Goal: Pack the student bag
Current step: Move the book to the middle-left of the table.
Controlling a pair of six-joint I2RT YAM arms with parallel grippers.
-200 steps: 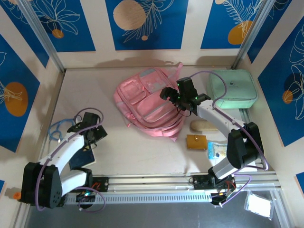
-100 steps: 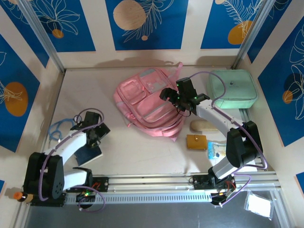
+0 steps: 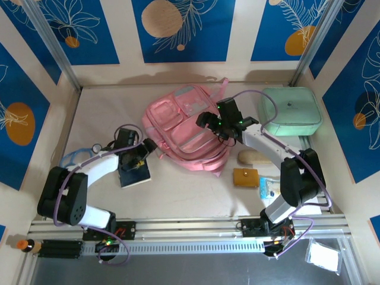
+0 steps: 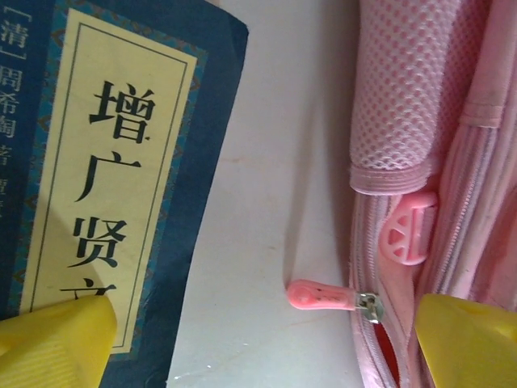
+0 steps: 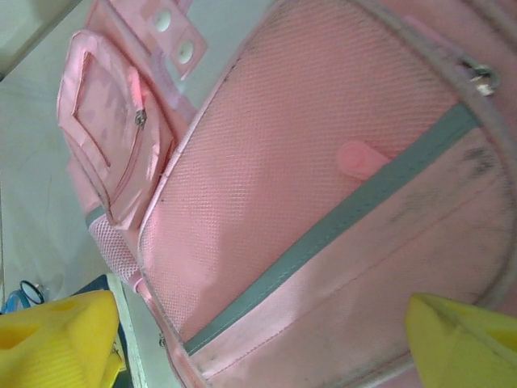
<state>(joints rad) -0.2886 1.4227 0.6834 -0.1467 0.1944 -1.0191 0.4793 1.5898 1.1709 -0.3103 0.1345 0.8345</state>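
Note:
The student bag (image 3: 184, 127) is a pink backpack lying flat mid-table, grey-trimmed front pockets up. My left gripper (image 3: 141, 152) stands open at the bag's lower left edge. In the left wrist view the left gripper (image 4: 266, 352) has a pink zipper pull (image 4: 321, 296) between its yellow fingertips (image 4: 56, 343), with the student bag (image 4: 420, 121) on the right. A dark blue book (image 4: 105, 162) with Chinese characters lies under the left finger. My right gripper (image 3: 212, 122) hovers open over the bag's front. The right gripper (image 5: 258, 347) spans the mesh pocket (image 5: 307, 145) and grey trim (image 5: 339, 218).
A mint-green case (image 3: 291, 111) stands right of the bag. A beige oblong thing (image 3: 254, 157), a brown wallet (image 3: 246, 177) and a blue-white packet (image 3: 270, 187) lie at the right front. A blue stethoscope lies far left. The book (image 3: 134, 170) sits left of the bag.
My left arm has swung right from the table's left side to the bag's edge, and the blue book has shifted that way with it. The right gripper has edged slightly left.

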